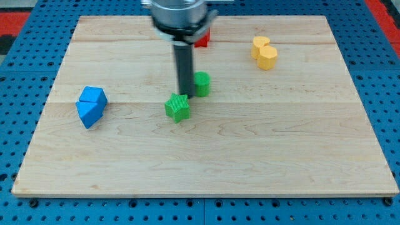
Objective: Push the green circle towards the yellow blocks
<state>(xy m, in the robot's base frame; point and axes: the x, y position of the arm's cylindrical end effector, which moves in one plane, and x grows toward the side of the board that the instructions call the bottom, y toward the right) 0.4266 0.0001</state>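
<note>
The green circle (202, 84) lies near the board's middle, partly hidden on its left side by my rod. My tip (186, 94) touches or nearly touches the circle's left edge. A green star-shaped block (177, 107) sits just below the tip, toward the view's bottom. The yellow blocks (264, 52), two pieces pressed together, lie at the view's upper right, well apart from the circle.
A red block (202, 39) shows partly behind the arm's head at the view's top. Two blue blocks (91, 105) sit together at the view's left. The wooden board (250, 156) rests on a blue perforated surface.
</note>
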